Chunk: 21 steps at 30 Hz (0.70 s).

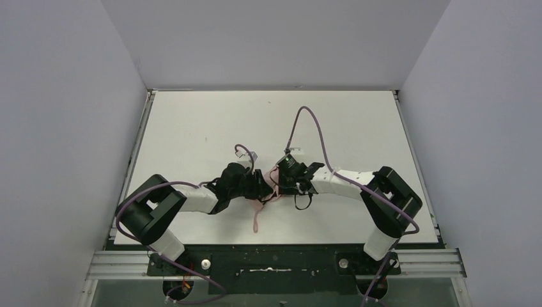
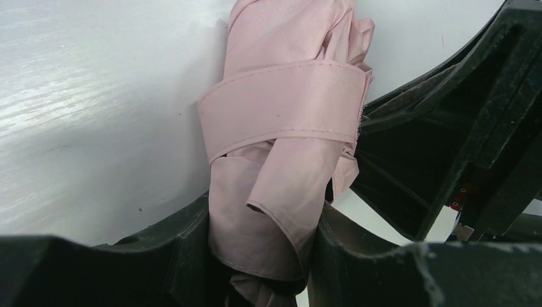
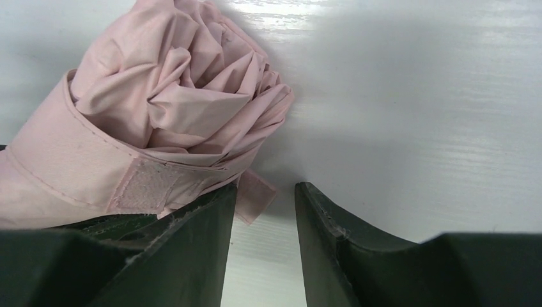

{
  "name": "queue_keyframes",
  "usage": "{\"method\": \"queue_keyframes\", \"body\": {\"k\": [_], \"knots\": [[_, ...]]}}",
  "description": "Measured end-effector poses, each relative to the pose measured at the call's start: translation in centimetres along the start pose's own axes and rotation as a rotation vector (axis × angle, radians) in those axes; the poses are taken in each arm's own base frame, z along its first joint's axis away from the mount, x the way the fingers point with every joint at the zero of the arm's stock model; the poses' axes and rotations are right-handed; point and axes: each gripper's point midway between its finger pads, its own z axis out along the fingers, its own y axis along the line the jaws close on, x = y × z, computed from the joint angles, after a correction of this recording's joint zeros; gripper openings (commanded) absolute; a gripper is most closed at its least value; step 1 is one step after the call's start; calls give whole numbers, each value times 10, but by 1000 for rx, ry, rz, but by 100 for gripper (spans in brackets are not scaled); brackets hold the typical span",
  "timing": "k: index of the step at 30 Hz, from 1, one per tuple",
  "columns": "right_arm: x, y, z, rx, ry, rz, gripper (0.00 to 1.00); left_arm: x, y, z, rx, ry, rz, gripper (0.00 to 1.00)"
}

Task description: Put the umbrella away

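The pale pink umbrella (image 2: 275, 166) lies folded on the white table (image 1: 192, 128), its strap (image 2: 281, 105) wrapped round the bunched fabric. My left gripper (image 2: 263, 208) is shut on the umbrella's body, a finger pressing on each side. In the right wrist view the crumpled end of the umbrella (image 3: 166, 102) sits at upper left, and the strap's fastener patch (image 3: 144, 185) faces the camera. My right gripper (image 3: 266, 188) stands open just beside the bundle, the strap's tab between its fingers; the tab (image 3: 255, 199) touches its left fingertip. From above, both grippers (image 1: 259, 185) (image 1: 284, 179) meet mid-table and hide most of the umbrella (image 1: 271, 192).
A pink cord (image 1: 257, 220) trails from the umbrella toward the near edge. Purple cables (image 1: 307, 121) loop above the arms. Grey walls enclose the table on three sides.
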Motion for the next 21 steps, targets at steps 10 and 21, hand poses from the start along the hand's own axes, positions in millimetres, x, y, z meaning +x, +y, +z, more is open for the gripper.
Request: {"method": "queue_keyframes", "body": {"k": [10, 21], "knots": [[1, 3, 3, 50, 3, -87, 37, -1, 3, -2, -12, -11, -2, 0], [0, 7, 7, 72, 24, -163, 25, -1, 2, -2, -17, -14, -7, 0]]}}
